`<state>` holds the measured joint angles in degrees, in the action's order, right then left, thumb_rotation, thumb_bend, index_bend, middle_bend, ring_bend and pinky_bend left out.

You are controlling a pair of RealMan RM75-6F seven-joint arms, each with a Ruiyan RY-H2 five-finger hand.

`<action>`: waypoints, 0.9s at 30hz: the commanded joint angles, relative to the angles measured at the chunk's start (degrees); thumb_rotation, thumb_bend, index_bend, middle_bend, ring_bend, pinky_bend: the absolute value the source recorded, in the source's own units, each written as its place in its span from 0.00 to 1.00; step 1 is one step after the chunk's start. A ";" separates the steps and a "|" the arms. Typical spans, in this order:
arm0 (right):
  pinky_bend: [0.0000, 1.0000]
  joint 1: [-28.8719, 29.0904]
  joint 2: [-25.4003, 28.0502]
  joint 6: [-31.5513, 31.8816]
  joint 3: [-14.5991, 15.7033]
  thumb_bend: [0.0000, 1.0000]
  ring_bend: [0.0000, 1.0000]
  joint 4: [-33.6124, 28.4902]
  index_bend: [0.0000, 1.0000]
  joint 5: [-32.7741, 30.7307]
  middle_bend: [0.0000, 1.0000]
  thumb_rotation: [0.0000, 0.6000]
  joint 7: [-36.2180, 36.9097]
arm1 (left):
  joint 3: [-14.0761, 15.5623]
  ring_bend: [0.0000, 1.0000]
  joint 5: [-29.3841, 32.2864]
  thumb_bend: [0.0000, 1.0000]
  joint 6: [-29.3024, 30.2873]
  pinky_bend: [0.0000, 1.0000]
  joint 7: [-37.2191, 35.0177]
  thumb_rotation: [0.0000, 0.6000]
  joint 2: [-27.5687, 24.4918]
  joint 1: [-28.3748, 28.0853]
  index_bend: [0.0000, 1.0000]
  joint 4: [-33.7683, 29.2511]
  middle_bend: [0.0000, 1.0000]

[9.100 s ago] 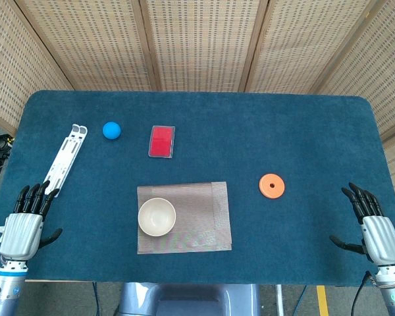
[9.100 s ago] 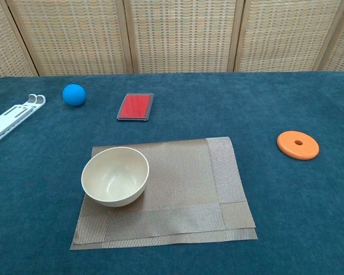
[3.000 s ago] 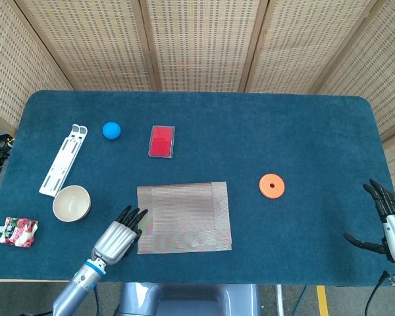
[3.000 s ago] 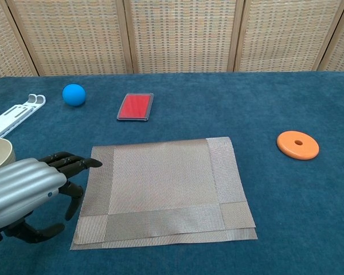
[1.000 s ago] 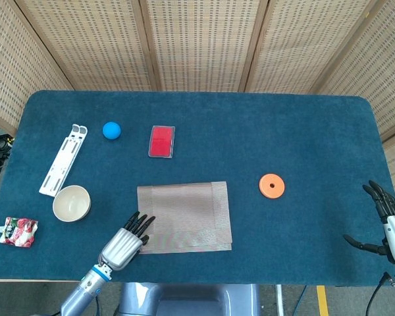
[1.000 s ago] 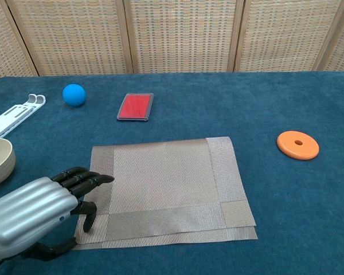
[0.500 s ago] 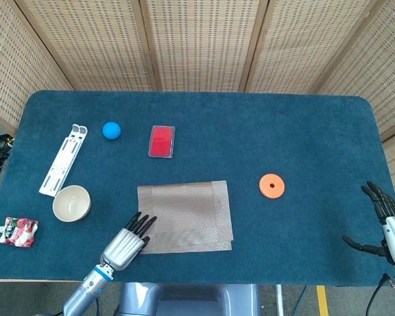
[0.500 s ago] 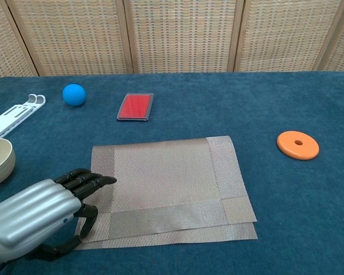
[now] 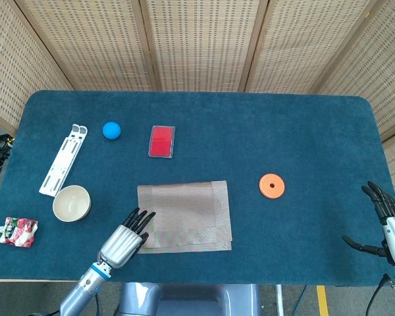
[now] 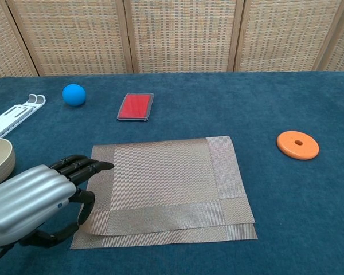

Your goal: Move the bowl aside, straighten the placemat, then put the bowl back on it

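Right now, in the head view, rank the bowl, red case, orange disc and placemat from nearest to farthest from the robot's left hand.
1. Placemat, touching the left hand.
2. Bowl, to its left.
3. Red case, farther back.
4. Orange disc, far right.

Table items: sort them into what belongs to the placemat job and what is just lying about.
Job: placemat, bowl, left hand at the placemat's left edge.
Lying about: blue ball, red case, orange disc, white rack, snack packet.
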<state>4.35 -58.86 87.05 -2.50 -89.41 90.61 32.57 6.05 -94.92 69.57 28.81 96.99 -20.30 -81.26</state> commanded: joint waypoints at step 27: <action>0.00 1.93 -2.09 -7.24 -2.64 0.15 0.00 3.47 0.11 -8.67 0.00 1.00 -2.69 | -26.62 0.00 21.77 0.51 -12.40 0.00 3.79 1.00 -6.45 -19.49 0.57 -0.71 0.00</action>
<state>6.21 -60.79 80.12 -4.98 -86.18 82.33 30.23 -18.43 -75.38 59.06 32.09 89.51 -36.94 -85.98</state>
